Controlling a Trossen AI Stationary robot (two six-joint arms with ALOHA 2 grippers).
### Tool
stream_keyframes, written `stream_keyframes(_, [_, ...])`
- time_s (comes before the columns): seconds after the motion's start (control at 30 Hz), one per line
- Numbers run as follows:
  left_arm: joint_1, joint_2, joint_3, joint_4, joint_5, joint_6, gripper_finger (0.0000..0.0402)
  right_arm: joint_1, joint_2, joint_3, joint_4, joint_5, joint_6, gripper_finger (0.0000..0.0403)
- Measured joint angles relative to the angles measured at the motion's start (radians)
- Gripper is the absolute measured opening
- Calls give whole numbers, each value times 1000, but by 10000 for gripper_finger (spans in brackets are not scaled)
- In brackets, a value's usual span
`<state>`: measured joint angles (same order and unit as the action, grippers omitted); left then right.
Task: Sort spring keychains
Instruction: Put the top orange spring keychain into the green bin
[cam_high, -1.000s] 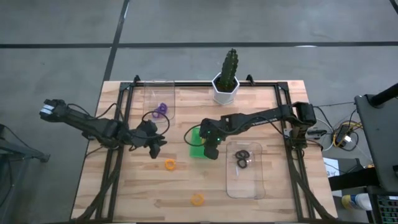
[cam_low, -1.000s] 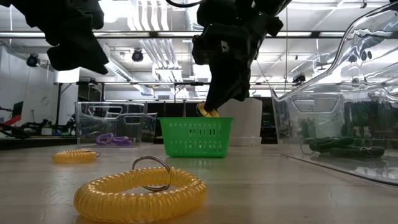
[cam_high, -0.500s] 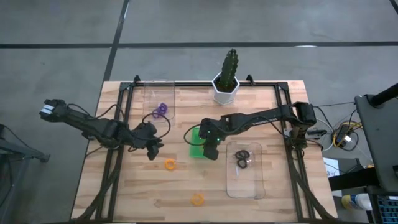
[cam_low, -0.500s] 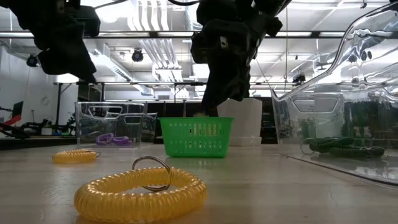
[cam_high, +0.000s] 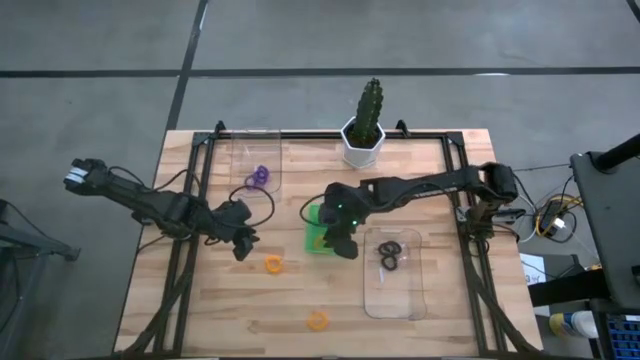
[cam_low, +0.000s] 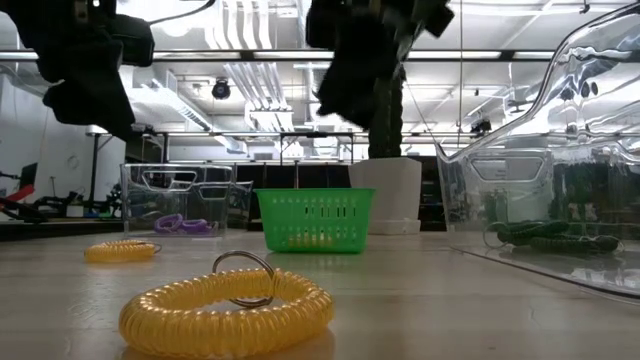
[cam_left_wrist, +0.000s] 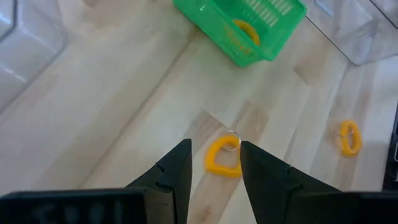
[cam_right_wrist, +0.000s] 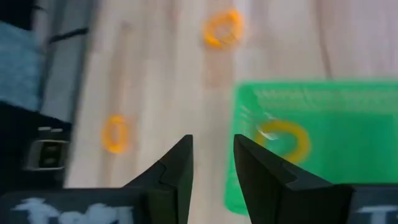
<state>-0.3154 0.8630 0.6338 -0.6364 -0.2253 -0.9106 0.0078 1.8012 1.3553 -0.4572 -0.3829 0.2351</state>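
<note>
Notes, high view, clock directions as seen from above, 12 o'clock at the far edge.

Nearest the front edge: the front orange ring (cam_high: 317, 320) lay flat on bare wood, well apart from both arms.

Next back: the mid orange ring (cam_high: 273, 264), also flat and near the left gripper (cam_high: 240, 244), at about 4 o'clock from it. In the left wrist view this ring sat just ahead of the fingers, in line with the gap between them. The fingers stood apart and held nothing. The loop looked close to round, so I judged its axis mattered little. Its metal key ring was on the side away from the fingers.

The same ring lay between 8 and 9 o'clock from the right gripper (cam_high: 345, 245), farther off than from the left. I judged the left arm the better placed for it: a short advance and descent toward 4 o'clock.

The right gripper hung above the green tray (cam_high: 309, 222), fingers parted and empty. One orange ring (cam_high: 318, 241) lay in that tray.

The black rings (cam_high: 389, 255) lay in the clear tray at 3 o'clock of the green tray. Farthest, the purple rings (cam_high: 258, 178) lay in the other clear tray at 10 o'clock.
</note>
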Motion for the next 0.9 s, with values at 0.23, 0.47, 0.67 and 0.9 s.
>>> stream_keyframes(0.23, [-56, 89, 0, 91, -1, -25, 129, 1, -150, -6, 0, -26, -58, 100])
stream_keyframes(0.47, [-82, 261, 0, 138, -2, -46, 129, 22, -322, -50, 26, -2, -61, 90])
stream_keyframes(0.67, [-83, 371, 0, 147, 0, -59, 129, 58, -451, -78, 27, 45, -62, 83])
stream_keyframes(0.9, [-88, 437, 0, 178, 50, -71, 129, 76, -583, -143, 25, 45, -45, 86])
